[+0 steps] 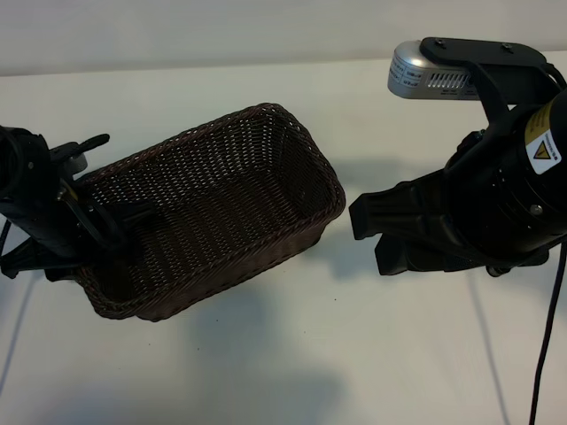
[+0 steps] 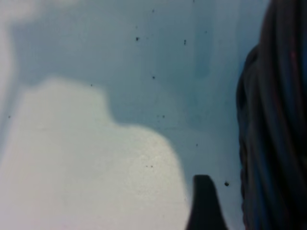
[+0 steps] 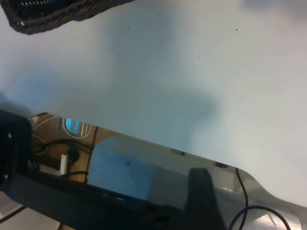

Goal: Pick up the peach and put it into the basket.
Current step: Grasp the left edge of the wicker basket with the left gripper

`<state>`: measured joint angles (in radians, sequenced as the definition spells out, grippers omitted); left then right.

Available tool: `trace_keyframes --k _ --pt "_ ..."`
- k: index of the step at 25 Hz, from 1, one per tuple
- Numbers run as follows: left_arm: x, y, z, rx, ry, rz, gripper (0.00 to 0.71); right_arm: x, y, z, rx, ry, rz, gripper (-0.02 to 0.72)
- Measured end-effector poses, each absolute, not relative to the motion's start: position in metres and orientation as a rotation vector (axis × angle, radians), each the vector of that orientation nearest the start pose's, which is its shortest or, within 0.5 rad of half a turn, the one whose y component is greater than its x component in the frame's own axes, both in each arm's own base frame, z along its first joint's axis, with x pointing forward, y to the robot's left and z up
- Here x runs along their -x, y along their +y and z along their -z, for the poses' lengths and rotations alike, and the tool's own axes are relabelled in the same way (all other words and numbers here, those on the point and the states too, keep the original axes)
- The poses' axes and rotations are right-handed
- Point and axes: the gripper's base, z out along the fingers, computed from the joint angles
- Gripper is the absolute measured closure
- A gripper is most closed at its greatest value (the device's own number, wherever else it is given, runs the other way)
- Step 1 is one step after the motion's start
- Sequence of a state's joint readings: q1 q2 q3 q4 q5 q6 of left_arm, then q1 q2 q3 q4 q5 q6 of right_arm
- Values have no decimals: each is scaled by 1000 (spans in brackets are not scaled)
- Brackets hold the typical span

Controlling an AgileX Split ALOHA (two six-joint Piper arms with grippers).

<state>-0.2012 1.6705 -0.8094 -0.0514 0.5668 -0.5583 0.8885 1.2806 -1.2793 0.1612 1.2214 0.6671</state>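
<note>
The peach is out of view in every frame. The dark brown wicker basket (image 1: 266,108) lies slantwise at the left middle of the white table. My left gripper (image 1: 108,186) is at the basket's left end, one black finger over the inside. In the left wrist view its one visible finger (image 2: 206,203) stands apart from the wicker basket (image 2: 273,120), with table showing between them. To the right of the basket, my right gripper (image 1: 368,235) hovers open and empty and points toward it. In the right wrist view, one finger (image 3: 201,196) shows, and a corner of the basket (image 3: 53,14) lies farther off.
A silver camera housing (image 1: 425,75) sits on the right arm's wrist. A black cable (image 1: 542,354) hangs at the right. The right wrist view shows the table's edge (image 3: 144,141), with cables and a frame below it. Bare white tabletop (image 1: 292,372) lies in front of the basket.
</note>
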Motion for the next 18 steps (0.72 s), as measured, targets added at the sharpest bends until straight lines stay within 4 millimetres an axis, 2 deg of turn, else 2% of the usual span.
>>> trace_keyframes --k 2,4,6,18 --pt "-276 -59 -152 581 2878 170 355 -142 197 -367 287 2867 -616 196" --pt "-276 -59 -152 591 2875 174 481 -142 197 -367 287 2867 -616 196" --pt "-276 -59 -152 610 2866 184 553 -142 197 -367 287 2867 -616 196" --pt "-277 -63 -153 599 2869 243 565 -142 197 -367 286 2868 -616 196"
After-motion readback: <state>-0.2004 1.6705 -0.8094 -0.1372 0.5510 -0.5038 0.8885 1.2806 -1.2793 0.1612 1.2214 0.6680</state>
